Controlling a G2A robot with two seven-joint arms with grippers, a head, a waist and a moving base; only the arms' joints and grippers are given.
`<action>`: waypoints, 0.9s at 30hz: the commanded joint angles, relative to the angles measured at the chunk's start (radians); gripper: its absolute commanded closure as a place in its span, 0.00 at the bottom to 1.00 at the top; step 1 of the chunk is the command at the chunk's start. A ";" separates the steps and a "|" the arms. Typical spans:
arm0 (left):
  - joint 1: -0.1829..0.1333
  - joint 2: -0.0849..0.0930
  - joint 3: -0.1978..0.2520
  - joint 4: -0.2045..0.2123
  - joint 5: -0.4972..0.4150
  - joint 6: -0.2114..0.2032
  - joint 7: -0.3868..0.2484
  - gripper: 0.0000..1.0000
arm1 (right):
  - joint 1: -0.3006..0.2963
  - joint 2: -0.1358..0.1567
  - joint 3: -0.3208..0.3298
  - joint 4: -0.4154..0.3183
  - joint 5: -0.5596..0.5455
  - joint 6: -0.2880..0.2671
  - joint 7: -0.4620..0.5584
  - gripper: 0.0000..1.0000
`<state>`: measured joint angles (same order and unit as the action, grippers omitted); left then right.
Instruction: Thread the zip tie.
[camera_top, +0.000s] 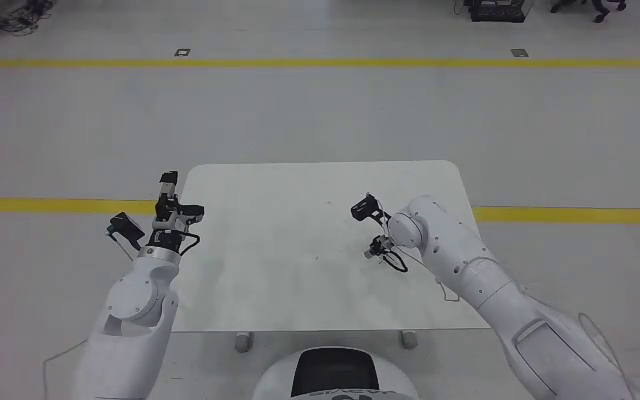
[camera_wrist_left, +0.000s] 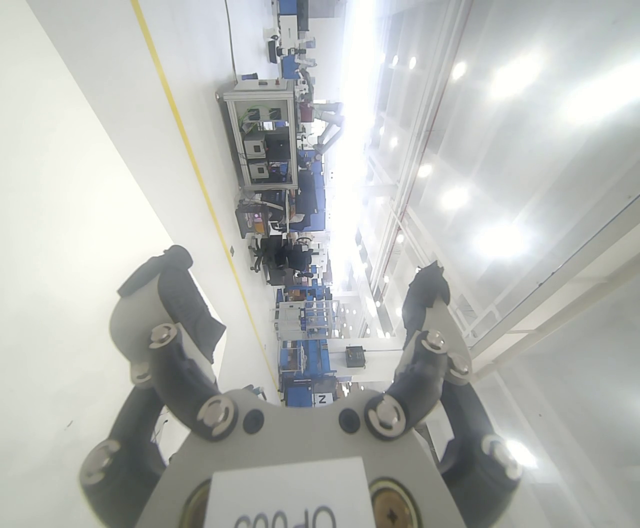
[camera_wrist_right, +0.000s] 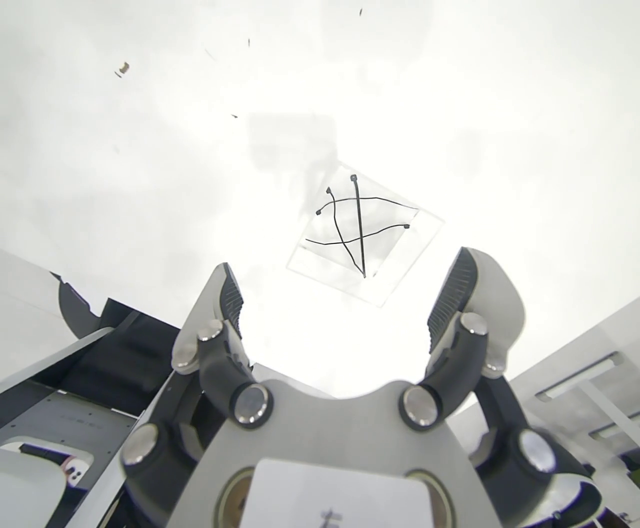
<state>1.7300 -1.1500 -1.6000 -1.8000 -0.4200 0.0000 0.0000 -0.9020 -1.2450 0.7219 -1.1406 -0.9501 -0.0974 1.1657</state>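
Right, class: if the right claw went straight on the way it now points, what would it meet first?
Most likely the clear tray of black zip ties on the white table: the open right claw points at it with nothing between. Depth is unclear, so bare table is possible.

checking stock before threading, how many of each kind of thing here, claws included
black zip ties: 4
clear tray: 1
claws, left claw and right claw, both open: 2
total: 7
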 joint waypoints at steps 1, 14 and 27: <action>0.000 0.000 0.000 0.000 0.000 0.000 0.000 0.00 | 0.000 0.000 0.000 0.000 0.000 0.000 0.000 0.00; 0.000 0.000 0.000 0.000 0.000 0.000 0.000 0.00 | 0.088 -0.014 -0.002 0.122 0.042 -0.196 0.018 0.00; 0.000 0.000 0.000 0.000 0.000 0.000 0.000 0.00 | 0.165 -0.060 -0.105 0.289 0.121 -0.243 -0.019 0.00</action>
<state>1.7300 -1.1500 -1.6000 -1.8000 -0.4200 0.0000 0.0000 -0.7363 -1.3051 0.6159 -0.8503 -0.8289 -0.3400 1.1461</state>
